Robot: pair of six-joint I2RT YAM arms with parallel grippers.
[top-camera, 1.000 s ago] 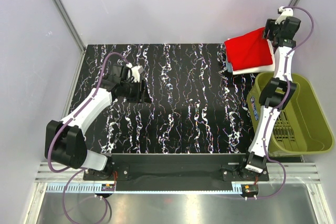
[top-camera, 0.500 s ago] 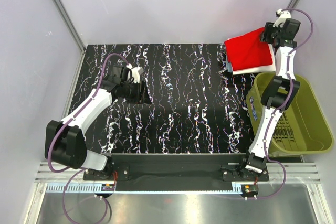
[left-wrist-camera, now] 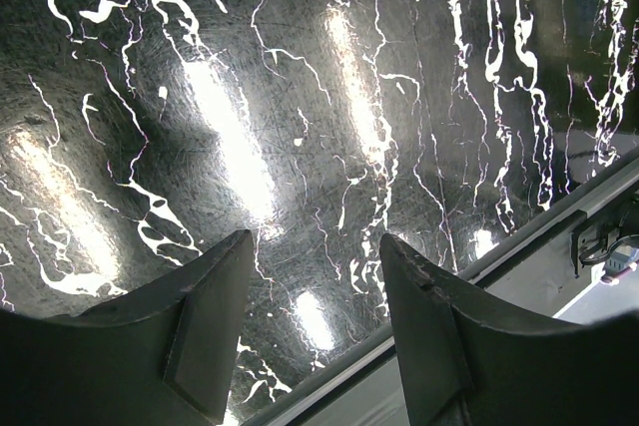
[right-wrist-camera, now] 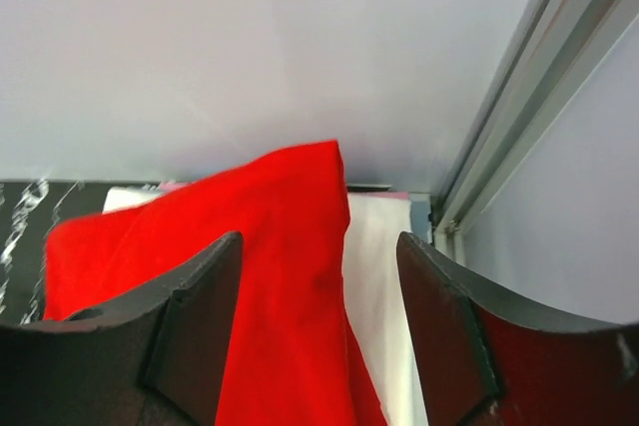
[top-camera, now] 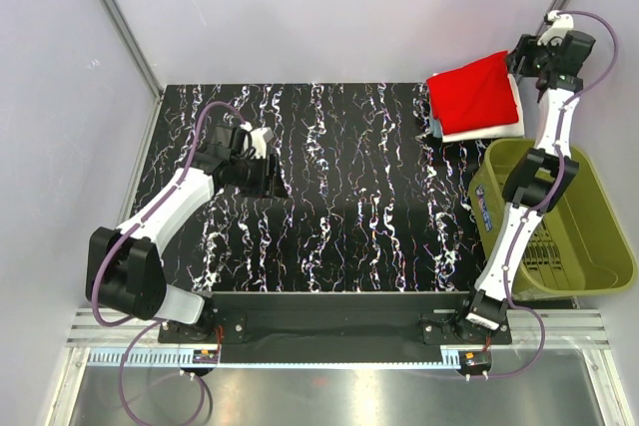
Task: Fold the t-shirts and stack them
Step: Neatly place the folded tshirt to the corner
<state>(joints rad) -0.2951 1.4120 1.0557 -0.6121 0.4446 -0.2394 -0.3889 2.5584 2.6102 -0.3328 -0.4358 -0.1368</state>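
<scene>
Left end effector (left-wrist-camera: pixel 312 246) open about halfway, empty, hanging well above the bare black marbled counter (top-camera: pixel 349 197) on its left side; the tips don't touch it. Right end effector (right-wrist-camera: pixel 319 241) open, fingers well apart, gripping nothing, up at the far right corner beside the stack. Red t-shirt (top-camera: pixel 474 92) lies folded on top of that stack at the counter's far right corner, with a white t-shirt (top-camera: pixel 489 133) under it showing only along the near and right edges. A dark sliver at the stack's near left corner is too small to identify. In the wrist view the fingers frame the red cloth, so contact is unclear. Olive-green basket (top-camera: pixel 609 216) is off the right edge, partly hidden by the right arm (top-camera: pixel 519 216). Versus a second ago, the right end effector has pulled back right, off the red corner; the left is unchanged.
</scene>
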